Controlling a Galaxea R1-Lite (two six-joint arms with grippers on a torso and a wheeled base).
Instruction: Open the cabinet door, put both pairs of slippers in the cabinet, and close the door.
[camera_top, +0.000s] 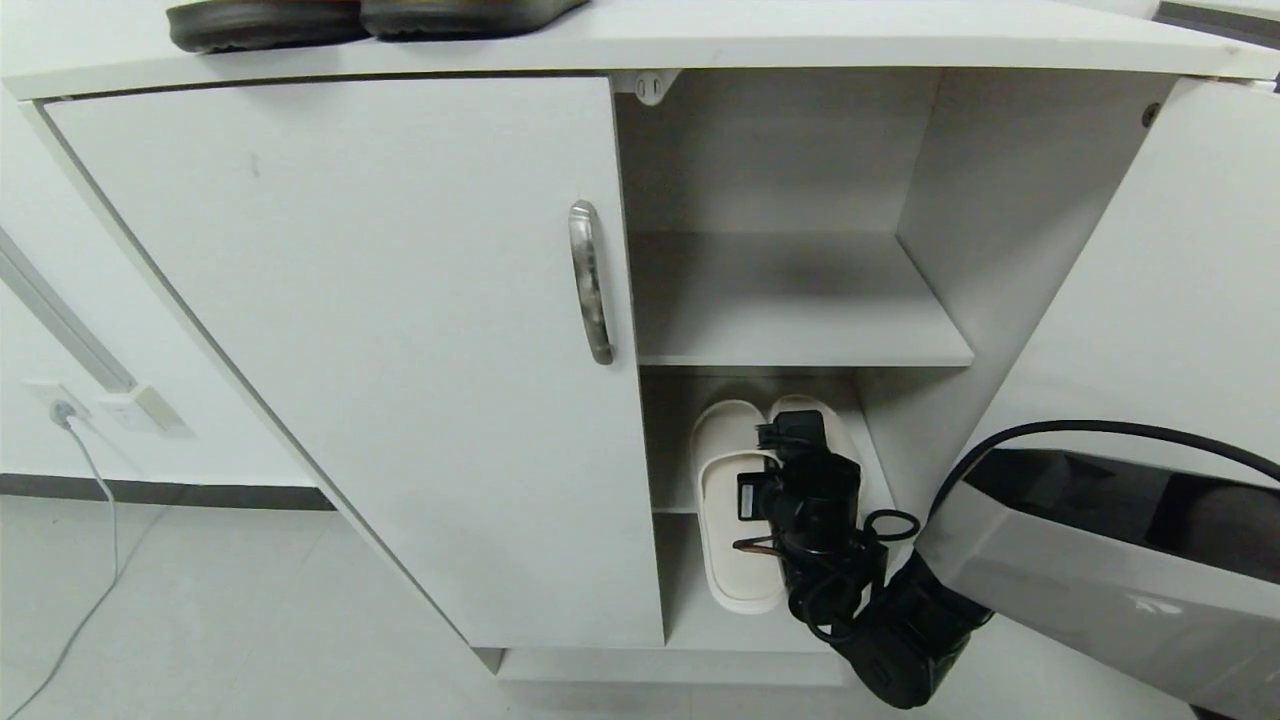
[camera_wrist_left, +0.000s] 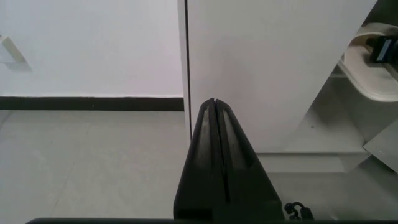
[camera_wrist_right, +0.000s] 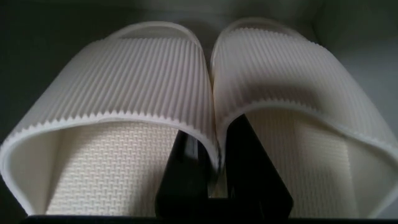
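A pair of white slippers (camera_top: 735, 500) lies side by side on the lower shelf of the cabinet (camera_top: 350, 350), toes pointing inward. My right gripper (camera_top: 790, 440) reaches into that shelf. In the right wrist view it (camera_wrist_right: 211, 155) is shut on the white slippers (camera_wrist_right: 124, 93), pinching the two inner strap edges together. A pair of dark slippers (camera_top: 270, 20) rests on the cabinet top at the left. My left gripper (camera_wrist_left: 214, 102) is shut on nothing, low in front of the closed left door, with a white slipper (camera_wrist_left: 373, 68) off to one side.
The right cabinet door (camera_top: 1180, 280) stands swung open to the right. The left door is closed and carries a metal handle (camera_top: 590, 280). The middle shelf (camera_top: 800, 330) is bare. A wall socket with a cable (camera_top: 60, 410) sits at the far left above the floor.
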